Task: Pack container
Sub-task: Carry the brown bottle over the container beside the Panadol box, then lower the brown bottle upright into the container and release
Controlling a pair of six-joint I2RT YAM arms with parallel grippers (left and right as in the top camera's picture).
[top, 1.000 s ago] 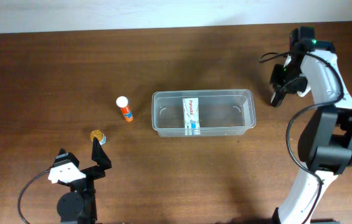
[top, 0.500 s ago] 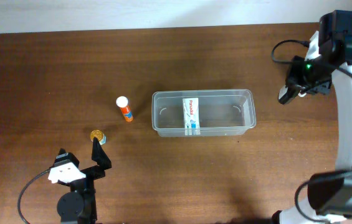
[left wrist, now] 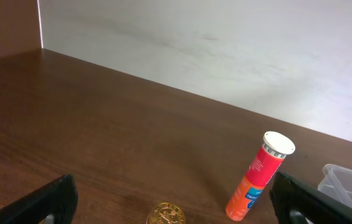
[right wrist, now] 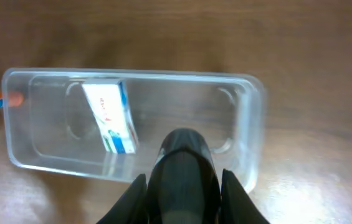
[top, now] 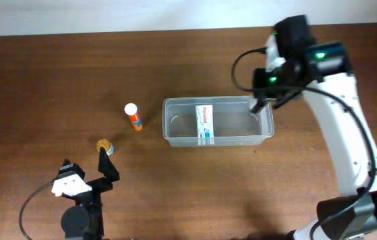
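The clear plastic container (top: 216, 100) sits mid-table with a white and blue box (top: 204, 123) lying inside. My right gripper (top: 263, 100) hovers over the container's right end. In the right wrist view, the right gripper (right wrist: 184, 193) is shut on a dark rounded object (right wrist: 184, 165) above the container (right wrist: 132, 76) and the box (right wrist: 110, 118). My left gripper (top: 89, 170) is open and empty at the front left. An orange tube with a white cap (top: 133, 117) and a small gold-capped jar (top: 104, 145) stand on the table, left of the container.
In the left wrist view, the gold cap (left wrist: 167, 214) lies between my open fingers (left wrist: 176, 199). The orange tube (left wrist: 260, 177) stands ahead to the right, and a container corner (left wrist: 350, 183) shows at the right edge. A white wall runs behind the table.
My right arm has swung from the table's far right edge leftward, and now sits over the container's right end. The left arm, tube, jar and box have not moved.
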